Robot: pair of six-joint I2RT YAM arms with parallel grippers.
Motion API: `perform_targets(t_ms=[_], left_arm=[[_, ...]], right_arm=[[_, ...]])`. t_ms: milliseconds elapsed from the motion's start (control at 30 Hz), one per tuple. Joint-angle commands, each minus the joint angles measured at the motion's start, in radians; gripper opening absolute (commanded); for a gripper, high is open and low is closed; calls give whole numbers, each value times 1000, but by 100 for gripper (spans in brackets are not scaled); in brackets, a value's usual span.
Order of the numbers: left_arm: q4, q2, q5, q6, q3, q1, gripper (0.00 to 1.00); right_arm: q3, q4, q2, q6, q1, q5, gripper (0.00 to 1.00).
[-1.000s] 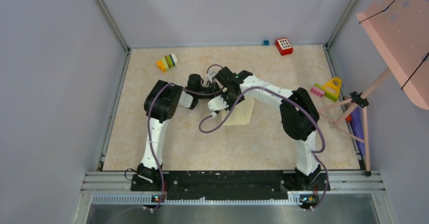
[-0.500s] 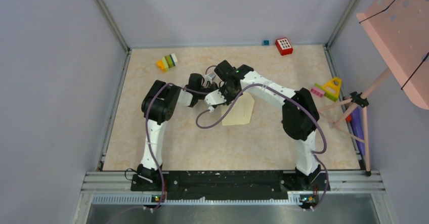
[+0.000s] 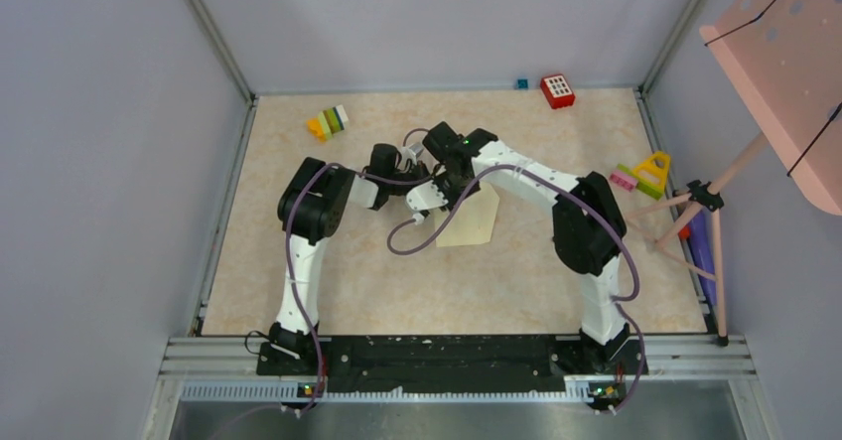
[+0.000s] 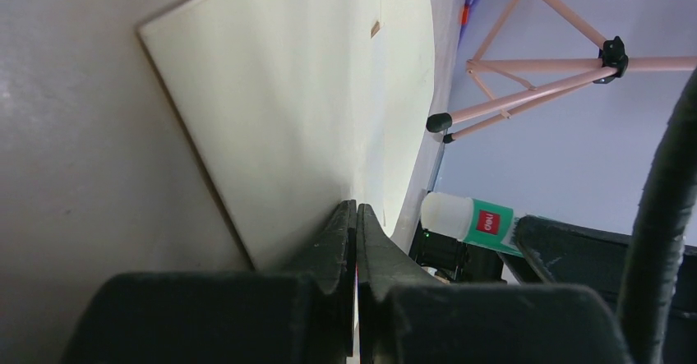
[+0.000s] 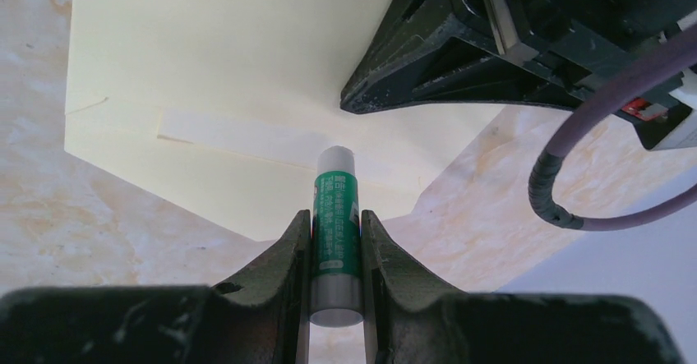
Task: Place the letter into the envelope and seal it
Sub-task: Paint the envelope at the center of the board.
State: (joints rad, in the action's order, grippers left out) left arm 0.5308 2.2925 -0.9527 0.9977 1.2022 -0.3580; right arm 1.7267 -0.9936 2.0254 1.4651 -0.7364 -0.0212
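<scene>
The envelope (image 3: 477,223) sits mid-table, lying flat; what is inside cannot be seen. At its 11 o'clock corner the left gripper (image 4: 355,209) is shut, its tips pressing on top, in from the edge. The right gripper (image 5: 335,214) clamps a green glue stick (image 5: 335,245) pointing over the flap.

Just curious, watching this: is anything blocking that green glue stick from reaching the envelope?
Nothing visible does. The right gripper holds the glue stick with its tip pointing straight at bare paper of the envelope. The left gripper presses its shut tips on the envelope's face off to one side, clear of the stick's path.
</scene>
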Motion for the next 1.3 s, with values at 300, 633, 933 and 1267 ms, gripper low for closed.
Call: perform_targets(t_ms=[300,633,933,1267], left_arm=[[-127,12,89,-50,-9,-1,0],[-150,9,98,-62,-2,-2,0],[-240,1,117,-122,30,-11,0],[-327,-8,141,-185,62,-23,0]], right_arm=[[-49,32,37,15,8,13,0],[-24,55,72,19,10,-5,0],[-34,128,98,24,27,-48,0],[8,169,127,24,38,-48,0]])
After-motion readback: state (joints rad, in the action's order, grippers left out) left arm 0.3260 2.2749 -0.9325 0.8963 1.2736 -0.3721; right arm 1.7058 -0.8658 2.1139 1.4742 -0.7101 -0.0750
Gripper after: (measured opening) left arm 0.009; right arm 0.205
